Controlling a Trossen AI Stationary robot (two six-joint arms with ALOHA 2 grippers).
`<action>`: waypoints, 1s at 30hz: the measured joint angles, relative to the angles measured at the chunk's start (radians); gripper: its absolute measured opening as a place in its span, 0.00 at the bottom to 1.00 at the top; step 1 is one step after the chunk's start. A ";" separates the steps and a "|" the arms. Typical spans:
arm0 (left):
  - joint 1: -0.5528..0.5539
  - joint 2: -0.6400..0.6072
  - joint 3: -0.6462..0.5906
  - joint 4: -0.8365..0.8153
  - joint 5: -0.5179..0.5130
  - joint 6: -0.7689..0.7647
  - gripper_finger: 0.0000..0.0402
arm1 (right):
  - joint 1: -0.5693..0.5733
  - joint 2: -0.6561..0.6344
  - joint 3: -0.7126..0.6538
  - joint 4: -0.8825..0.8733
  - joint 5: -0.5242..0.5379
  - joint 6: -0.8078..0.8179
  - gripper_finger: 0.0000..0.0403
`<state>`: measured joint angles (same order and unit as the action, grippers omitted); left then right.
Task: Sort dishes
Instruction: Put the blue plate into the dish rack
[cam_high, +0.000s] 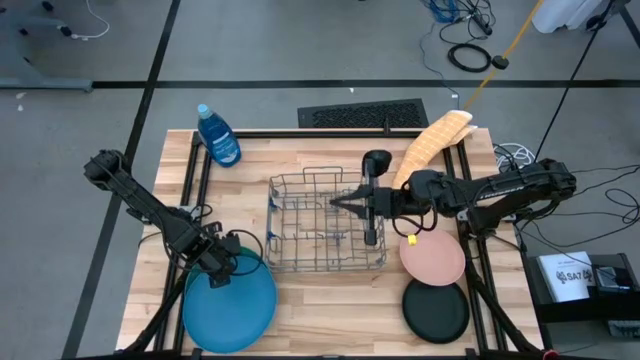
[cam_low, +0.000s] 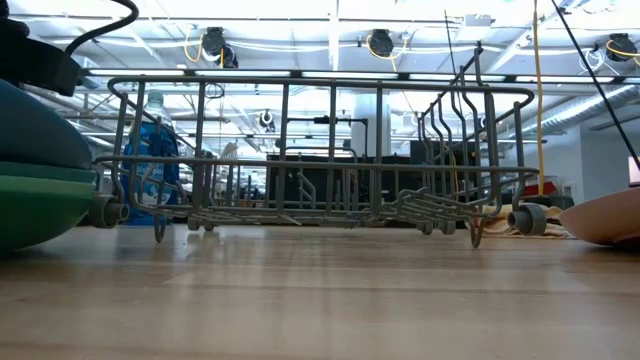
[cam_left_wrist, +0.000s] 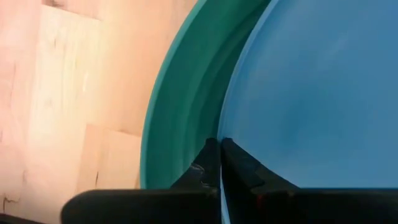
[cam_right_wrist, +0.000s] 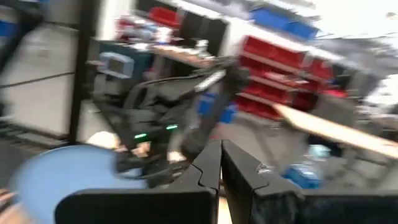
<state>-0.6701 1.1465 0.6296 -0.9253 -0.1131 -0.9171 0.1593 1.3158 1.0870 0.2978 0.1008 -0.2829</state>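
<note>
Blue plate (cam_left_wrist: 323, 93) rim pinched in left gripper (cam_left_wrist: 219, 163); right gripper (cam_high: 340, 203) closed, empty.

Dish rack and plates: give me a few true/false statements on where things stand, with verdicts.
1. The wire dish rack holds no plates. True.
2. The left gripper is shut on the rim of the blue plate. True; the left wrist view shows the fingers closed on its edge.
3. The pink plate sits on top of the black plate. False; they lie side by side on the table, right of the rack.
4. The blue soap bottle stands inside the rack. False; it stands on the table beyond the rack's left corner.
5. The right gripper hangs over the rack, shut and empty. True.
</note>
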 joint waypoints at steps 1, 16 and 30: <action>0.000 0.000 0.000 0.000 0.000 0.004 0.00 | 0.000 0.007 0.000 -0.004 -0.042 0.007 0.02; 0.000 -0.002 0.001 -0.005 -0.028 0.018 0.00 | 0.054 0.253 -0.002 0.174 -0.118 -0.279 0.02; 0.001 -0.003 0.130 -0.191 -0.091 0.044 0.00 | 0.052 0.254 -0.002 0.166 -0.097 -0.279 0.02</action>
<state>-0.6689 1.1431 0.7599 -1.1167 -0.2041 -0.8734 0.2115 1.5700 1.0855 0.4634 0.0040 -0.5623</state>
